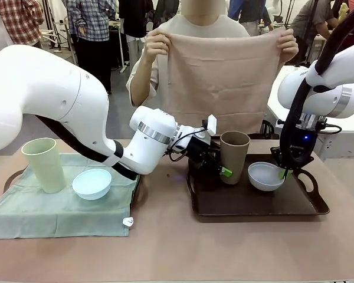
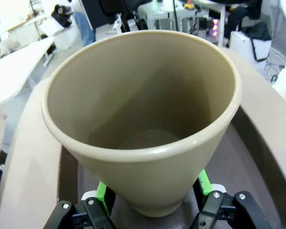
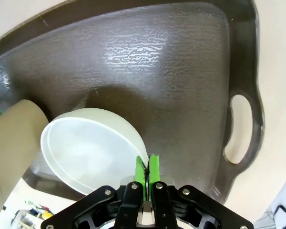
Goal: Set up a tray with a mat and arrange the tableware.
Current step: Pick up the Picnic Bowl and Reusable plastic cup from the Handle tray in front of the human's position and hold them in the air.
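Note:
The brown tumbler (image 1: pixel 235 154) stands upright at the back left of the dark brown tray (image 1: pixel 253 206). My left gripper (image 1: pixel 222 169) is shut on its lower part. In the left wrist view the tumbler (image 2: pixel 143 109) sits between the green pads (image 2: pixel 101 192) of that gripper (image 2: pixel 152 191). To the tumbler's right the white bowl (image 1: pixel 266 175) rests in the tray, and my right gripper (image 1: pixel 283 172) is shut on its right rim. From the right wrist the pads (image 3: pixel 141 172) pinch the bowl (image 3: pixel 88 149). The pale green tumbler (image 1: pixel 43 164) and light blue bowl (image 1: pixel 92 183) stand on a green mat (image 1: pixel 59 212).
A person at the far side holds up a beige cloth (image 1: pixel 224 76) with both hands. The green mat covers a second tray at the left, whose handle (image 1: pixel 10 177) shows. The brown tray's right handle (image 3: pixel 238 129) is close to my right gripper.

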Controlling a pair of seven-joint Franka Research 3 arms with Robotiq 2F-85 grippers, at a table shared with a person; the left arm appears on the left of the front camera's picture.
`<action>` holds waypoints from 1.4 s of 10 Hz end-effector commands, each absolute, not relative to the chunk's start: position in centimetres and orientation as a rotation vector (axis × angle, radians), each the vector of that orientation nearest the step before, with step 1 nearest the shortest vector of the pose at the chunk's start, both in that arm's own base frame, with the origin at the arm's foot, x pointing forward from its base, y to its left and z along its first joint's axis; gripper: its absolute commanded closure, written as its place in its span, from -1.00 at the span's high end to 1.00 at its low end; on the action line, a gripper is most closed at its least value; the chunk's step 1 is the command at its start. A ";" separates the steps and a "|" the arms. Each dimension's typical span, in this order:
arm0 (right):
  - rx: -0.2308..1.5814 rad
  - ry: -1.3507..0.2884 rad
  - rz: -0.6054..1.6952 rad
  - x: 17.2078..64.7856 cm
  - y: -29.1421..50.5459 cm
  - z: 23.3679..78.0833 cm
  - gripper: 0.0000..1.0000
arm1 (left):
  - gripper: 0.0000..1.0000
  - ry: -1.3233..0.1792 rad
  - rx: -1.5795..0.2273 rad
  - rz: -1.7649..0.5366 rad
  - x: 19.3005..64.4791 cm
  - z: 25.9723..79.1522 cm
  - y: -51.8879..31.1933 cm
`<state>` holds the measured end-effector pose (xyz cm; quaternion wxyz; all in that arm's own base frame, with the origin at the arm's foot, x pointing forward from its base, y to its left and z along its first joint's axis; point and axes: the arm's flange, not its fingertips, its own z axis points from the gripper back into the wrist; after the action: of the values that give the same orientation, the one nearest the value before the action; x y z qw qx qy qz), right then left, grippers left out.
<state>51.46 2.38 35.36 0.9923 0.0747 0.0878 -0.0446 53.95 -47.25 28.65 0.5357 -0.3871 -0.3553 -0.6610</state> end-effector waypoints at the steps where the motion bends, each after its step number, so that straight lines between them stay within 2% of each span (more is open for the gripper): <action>1: 0.192 0.176 -0.067 49.2 2.6 40.0 -1.00 | -1.00 -0.833 -0.997 -1.523 50.6 33.1 -45.3; 4: 0.162 0.108 -0.069 43.5 2.7 50.3 -1.00 | -1.00 -0.856 -0.979 -1.519 45.2 41.9 -43.2; 7: 0.110 0.055 -0.087 39.0 3.6 56.9 -1.00 | -1.00 -0.898 -0.877 -1.563 40.8 48.0 -42.1; 9: 0.111 0.038 -0.111 38.5 4.1 58.5 -1.00 | -1.00 -0.916 -0.825 -1.543 39.5 50.1 -41.4; 10: 0.136 0.040 -0.067 38.3 3.4 58.3 -1.00 | -1.00 -0.923 -0.888 -1.570 41.3 49.5 -42.5; 14: 0.136 0.040 -0.067 38.3 3.4 58.3 -1.00 | -1.00 -0.923 -0.888 -1.570 41.3 49.5 -42.5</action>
<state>38.19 3.58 58.33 0.9968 0.0657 0.0221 -0.0395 41.06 -42.35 48.87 0.5383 -0.3689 -0.3816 -0.6547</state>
